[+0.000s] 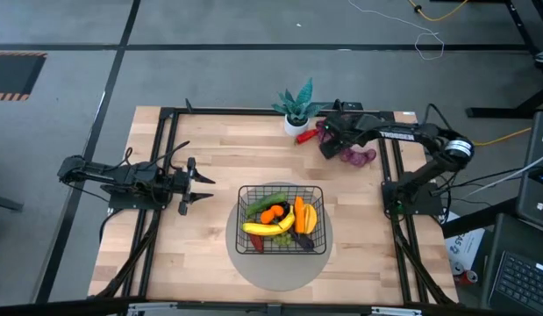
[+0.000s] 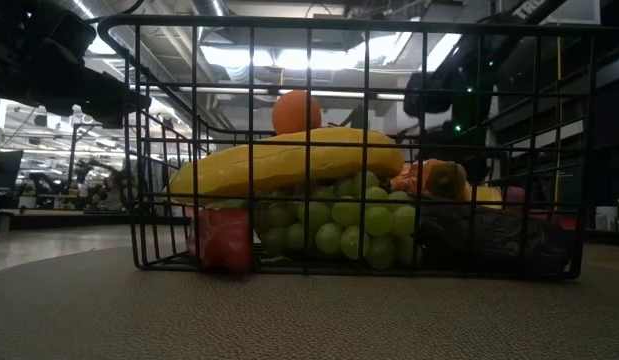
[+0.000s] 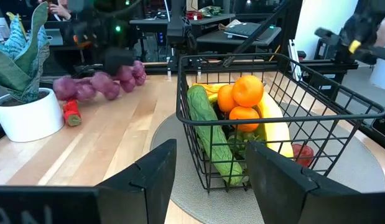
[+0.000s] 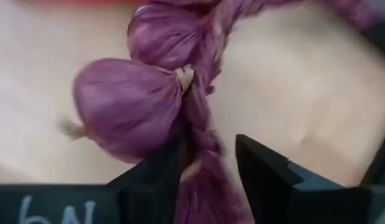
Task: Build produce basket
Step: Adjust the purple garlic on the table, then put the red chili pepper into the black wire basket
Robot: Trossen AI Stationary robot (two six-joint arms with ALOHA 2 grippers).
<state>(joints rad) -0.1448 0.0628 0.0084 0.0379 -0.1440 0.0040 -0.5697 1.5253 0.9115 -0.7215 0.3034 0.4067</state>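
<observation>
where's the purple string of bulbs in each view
High view: purple string lies on the table's far right, under the right hand, beside the potted plant.
Low view: not visible.
Left wrist view: blurred purple lumps beyond the plant, left of the basket.
Right wrist view: fills the picture, strand between the fingers.
Shared landmark: the potted plant.

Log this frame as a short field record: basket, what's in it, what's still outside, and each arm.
basket: black wire basket on a round grey disc, table centre
inside: banana, cucumber, oranges, green grapes
outside: purple string and red chili pepper, on the table beside the potted plant
right gripper: over the purple string, fingers closed around its braid
left gripper: left of the basket, fingers open, empty
</observation>
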